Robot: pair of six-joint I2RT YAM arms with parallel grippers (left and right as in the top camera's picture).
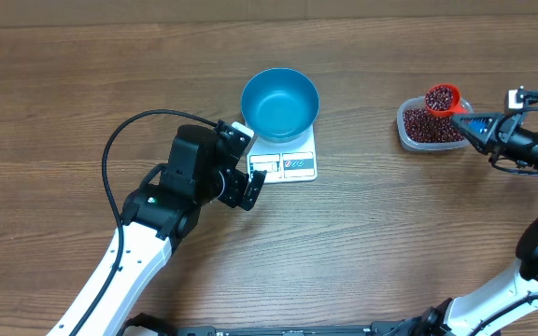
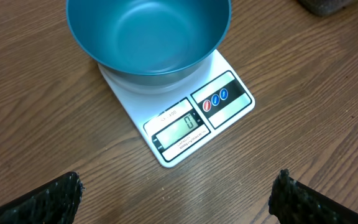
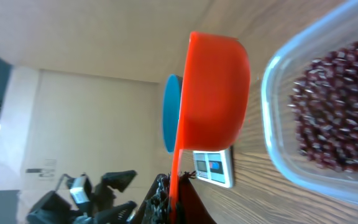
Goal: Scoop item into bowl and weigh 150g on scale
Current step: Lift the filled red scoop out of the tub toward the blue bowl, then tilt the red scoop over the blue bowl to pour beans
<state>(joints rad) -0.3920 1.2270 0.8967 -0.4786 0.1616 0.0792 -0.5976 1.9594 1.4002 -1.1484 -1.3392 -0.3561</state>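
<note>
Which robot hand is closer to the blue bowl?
Left. The left gripper is beside the scale under the bowl; the right gripper holds a scoop by the bean tub.

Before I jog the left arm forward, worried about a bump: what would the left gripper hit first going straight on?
Probably the white kitchen scale, whose display edge lies nearest the left gripper, jaws open. The blue bowl sits on it just beyond. Depth is unclear.

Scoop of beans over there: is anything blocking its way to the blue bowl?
Nothing visible does. Between the red scoop, full of beans above the tub, and the bowl on the scale lies only wooden table.
</note>
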